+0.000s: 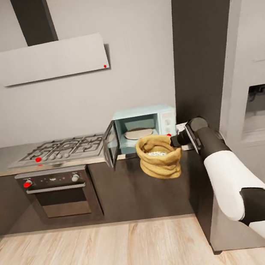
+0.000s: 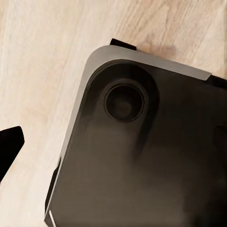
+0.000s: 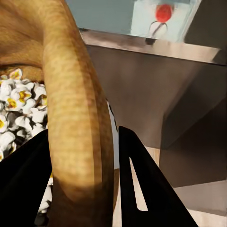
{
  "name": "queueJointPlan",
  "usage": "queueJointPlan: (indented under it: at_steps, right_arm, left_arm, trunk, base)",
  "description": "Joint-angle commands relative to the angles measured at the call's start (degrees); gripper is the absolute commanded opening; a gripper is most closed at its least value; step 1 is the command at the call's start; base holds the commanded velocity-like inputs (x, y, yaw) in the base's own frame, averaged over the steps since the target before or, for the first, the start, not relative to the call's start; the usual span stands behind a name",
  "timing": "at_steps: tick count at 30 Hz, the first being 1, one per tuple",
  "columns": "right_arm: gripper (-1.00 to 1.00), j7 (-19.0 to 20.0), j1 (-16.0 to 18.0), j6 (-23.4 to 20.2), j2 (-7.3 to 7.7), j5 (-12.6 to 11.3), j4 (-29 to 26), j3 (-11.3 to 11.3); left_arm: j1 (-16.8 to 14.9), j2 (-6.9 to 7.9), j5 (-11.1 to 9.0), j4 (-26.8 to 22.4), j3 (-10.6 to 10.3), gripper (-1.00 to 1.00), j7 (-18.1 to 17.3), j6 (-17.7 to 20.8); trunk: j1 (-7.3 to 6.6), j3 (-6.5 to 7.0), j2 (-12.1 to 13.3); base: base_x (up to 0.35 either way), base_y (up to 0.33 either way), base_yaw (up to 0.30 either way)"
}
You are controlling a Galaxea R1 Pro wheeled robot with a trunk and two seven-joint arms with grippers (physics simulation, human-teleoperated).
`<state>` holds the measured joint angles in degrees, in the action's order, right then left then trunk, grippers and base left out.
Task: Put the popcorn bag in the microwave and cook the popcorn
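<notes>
Right claw [image 3: 85, 156] pinching thick rim of wrinkly tan popcorn bag [image 1: 159, 157], fluffy white popcorn [image 3: 21, 106] inside, boxy pale-blue microwave [image 1: 145, 128] open

Popcorn bag [image 1: 159, 156] hides the right gripper's fingertips and part of the microwave [image 1: 146, 126] front in head view. In right wrist view the bag's rim [image 3: 78, 123] runs off-frame. Left gripper: one dark fingertip [image 2: 8, 147], cut by the edge, state unclear.

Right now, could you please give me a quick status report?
Right gripper shut on popcorn bag rim, bag in the air before the open microwave. Popcorn inside bag. Left gripper: state unclear. Microwave door swung open, beside the bag.
</notes>
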<state>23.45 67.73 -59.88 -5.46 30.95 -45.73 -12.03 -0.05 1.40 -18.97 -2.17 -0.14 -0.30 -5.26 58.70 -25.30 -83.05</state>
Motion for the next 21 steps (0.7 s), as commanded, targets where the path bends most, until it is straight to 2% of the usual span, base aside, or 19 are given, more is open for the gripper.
queueJointPlan:
  at_steps: [1, 8, 12, 18, 21]
  right_arm:
    - [-1.00, 0.48, 0.04, -0.12, -0.16, 0.58, -0.06, -0.27]
    - [-1.00, 0.53, 0.07, -0.12, 0.16, 0.52, -0.21, -0.28]
    - [-1.00, 0.37, 0.39, -0.12, -0.03, 0.54, -0.93, -0.25]
    - [-1.00, -1.44, 6.40, -0.12, -0.11, 0.36, 0.45, -0.27]
    - [-1.00, -2.14, 9.03, -0.12, -0.24, 0.34, 3.56, -0.27]
  left_arm:
    - [0.00, 0.00, -0.23, -0.03, -0.05, 1.00, -0.01, -0.11]
    - [0.00, 0.00, -0.19, -0.03, -0.06, 1.00, 0.04, -0.11]
    - [0.02, -0.02, -0.19, -0.03, -0.06, 1.00, 0.12, -0.15]
    - [0.00, -0.05, -0.19, -0.03, -0.07, 1.00, 0.20, -0.19]
    - [0.03, -0.07, -0.19, -0.03, -0.11, 1.00, 0.21, -0.19]
  trunk:
    - [0.03, -0.06, -0.03]
    - [0.03, -0.06, -0.03]
    - [0.03, -0.06, -0.03]
    - [0.03, -0.06, -0.03]
    - [0.03, -0.06, -0.03]
  base:
    - [0.320, 0.000, 0.000]
    - [0.318, 0.000, 0.000]
    - [0.106, 0.000, 0.000]
    - [0.005, 0.000, 0.000]
    - [0.000, 0.000, 0.000]
